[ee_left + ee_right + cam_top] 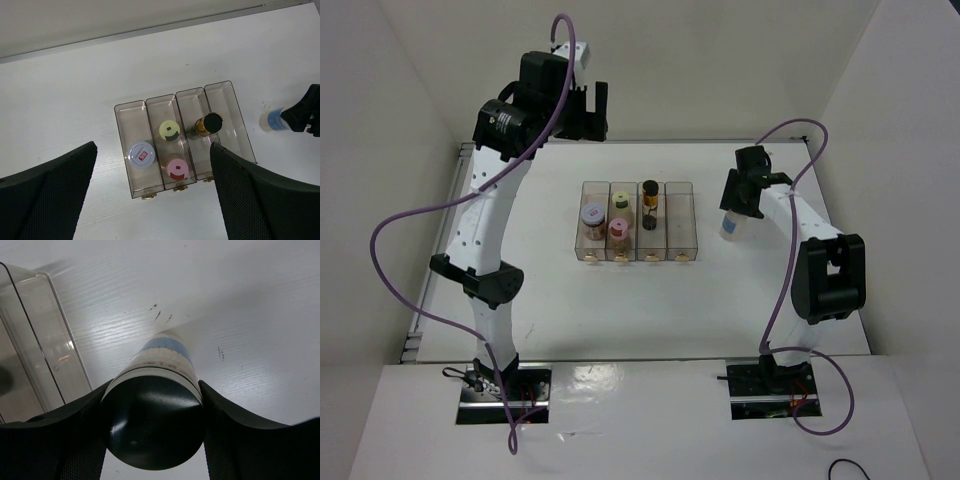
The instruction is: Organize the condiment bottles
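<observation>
R gripper [741, 199] fingers pinch blue-label bottle [731, 226] near its cap. It stands upright on table [570, 300], at 3 o'clock of rack [680, 186], apart from it. L gripper [592, 114], fingers spread wide, hangs at rack's 11 o'clock. Four jars [618, 226] sit in rack's three left compartments.

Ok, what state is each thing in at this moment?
left gripper: open, holding nothing, raised behind the rack.
right gripper: shut on the blue-label bottle.
blue-label bottle: on the table, right of the rack, gripped.
grey-lidded jar: in the rack's leftmost compartment.
yellow-green-lidded jar: second compartment, far end.
pink-lidded jar: second compartment, near end.
dark gold-banded bottle: third compartment.
rack: rightmost compartment empty.
</observation>
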